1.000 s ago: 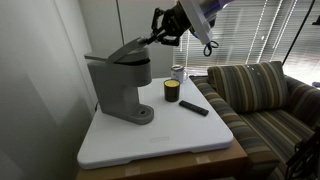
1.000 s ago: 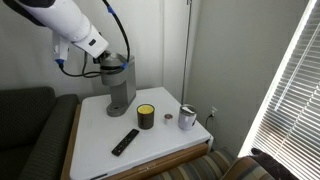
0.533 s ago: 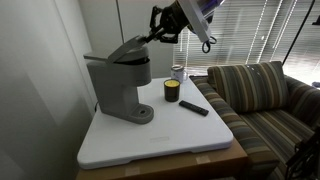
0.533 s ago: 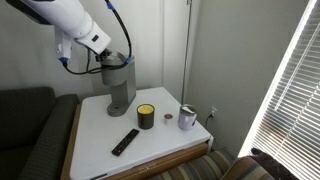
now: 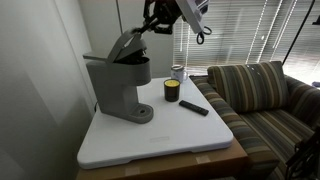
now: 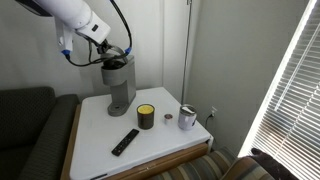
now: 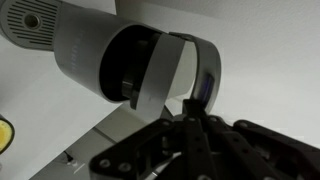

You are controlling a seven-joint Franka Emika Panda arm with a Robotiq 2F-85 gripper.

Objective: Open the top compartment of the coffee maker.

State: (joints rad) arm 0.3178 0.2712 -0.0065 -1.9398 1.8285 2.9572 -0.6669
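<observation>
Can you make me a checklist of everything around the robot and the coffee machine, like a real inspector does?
Surface: white table, flat, carrying everything.
Job's things: grey coffee maker upright; its top compartment lid tilted up, partly open.
Clutter: yellow-black jar, black remote, metal cup, all apart from the machine.
Grippers: gripper at the lid's raised front edge; shut.
Cables: black cable looping along the arm.
Surroundings: striped couch, window blinds.
</observation>
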